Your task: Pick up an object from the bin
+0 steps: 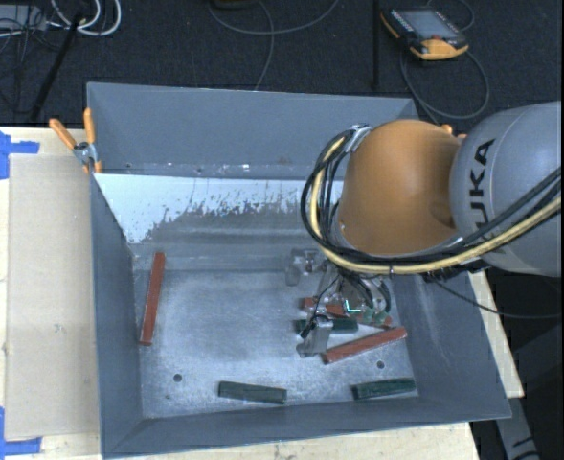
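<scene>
Though the robot's big orange wrist cover (pixel 396 185) hides much of what goes on beneath it, I can see the gripper (pixel 322 332) down low in the grey metal bin (pixel 167 161). It is right of the middle of the floor, its tip at the left end of a flat reddish-brown stick (pixel 366 344) that lies slanting there. Cables and shadow crowd that spot, so I cannot tell whether the gripper is spread or closed up, nor whether it touches the stick. A second reddish-brown stick (pixel 150 298) lies along the left wall, well apart, and two dark green bars (pixel 252 392) (pixel 384 388) rest near the front edge. To my eye this is the grasping step, with nothing lifted yet. The next move would call for a firm hold across the stick's narrow width and then a straight rise. Taken so near its end, the long stick could tilt or slip free.
</scene>
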Robot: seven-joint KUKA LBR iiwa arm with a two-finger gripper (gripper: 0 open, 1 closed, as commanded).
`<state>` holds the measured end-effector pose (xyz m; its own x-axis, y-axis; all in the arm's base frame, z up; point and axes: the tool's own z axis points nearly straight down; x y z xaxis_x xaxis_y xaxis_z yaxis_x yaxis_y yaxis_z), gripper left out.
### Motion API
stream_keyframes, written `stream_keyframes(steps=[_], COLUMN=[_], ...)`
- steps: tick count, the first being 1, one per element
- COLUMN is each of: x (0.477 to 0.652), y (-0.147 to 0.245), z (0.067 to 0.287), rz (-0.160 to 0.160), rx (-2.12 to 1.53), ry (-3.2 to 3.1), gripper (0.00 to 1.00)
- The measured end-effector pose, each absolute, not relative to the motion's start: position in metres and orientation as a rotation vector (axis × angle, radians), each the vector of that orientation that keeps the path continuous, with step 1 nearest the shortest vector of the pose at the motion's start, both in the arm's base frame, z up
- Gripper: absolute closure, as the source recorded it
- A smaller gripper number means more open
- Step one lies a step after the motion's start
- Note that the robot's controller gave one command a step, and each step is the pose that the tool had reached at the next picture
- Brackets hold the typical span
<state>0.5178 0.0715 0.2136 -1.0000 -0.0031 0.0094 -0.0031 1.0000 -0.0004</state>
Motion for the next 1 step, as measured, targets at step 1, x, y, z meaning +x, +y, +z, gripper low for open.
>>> stream_keyframes(steps=[1], x=[0.5024], y=[-0.0389], z=[0.1208], rz=[0.005], rx=[-0.316], ry=[-3.118], gripper=[0.0])
